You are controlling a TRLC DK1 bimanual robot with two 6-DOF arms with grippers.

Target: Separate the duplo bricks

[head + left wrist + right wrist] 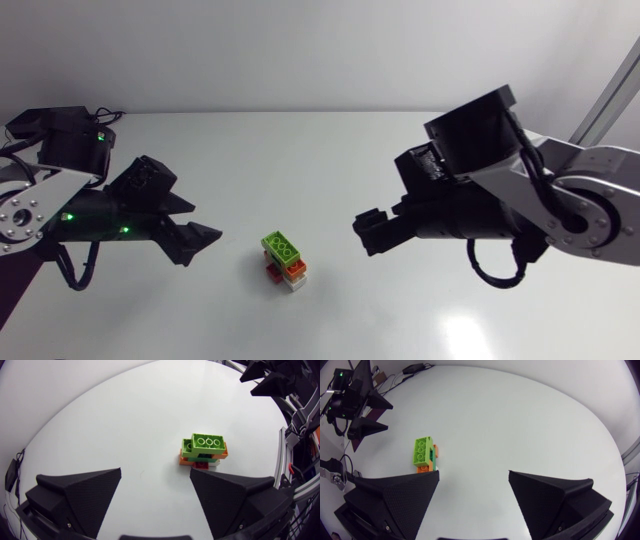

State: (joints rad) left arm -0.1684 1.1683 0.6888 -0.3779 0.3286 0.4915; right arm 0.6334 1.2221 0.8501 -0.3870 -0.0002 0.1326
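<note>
Work from the small duplo stack [283,262] standing on the white tabletop [330,150]: lime-green brick [204,444] on top and overhanging, orange brick [184,459] beneath, red brick [271,268] and white brick [293,283] at the base. Note the left tool [197,243] near the stack on its left side, spread wide and holding nothing. Note the right tool [366,232] near the stack on its other side, likewise wide open and empty.

Bring one tool down low onto the base bricks and close across their flat side walls, to stop any tipping or sliding. Take the lime-green brick with the other, gripping only that top layer and staying clear of the orange brick below. Pull by rocking upward from the overhanging end rather than lifting straight, probably the easier way to break the stud grip. Avoid crowding both tools together over so small a stack.
</note>
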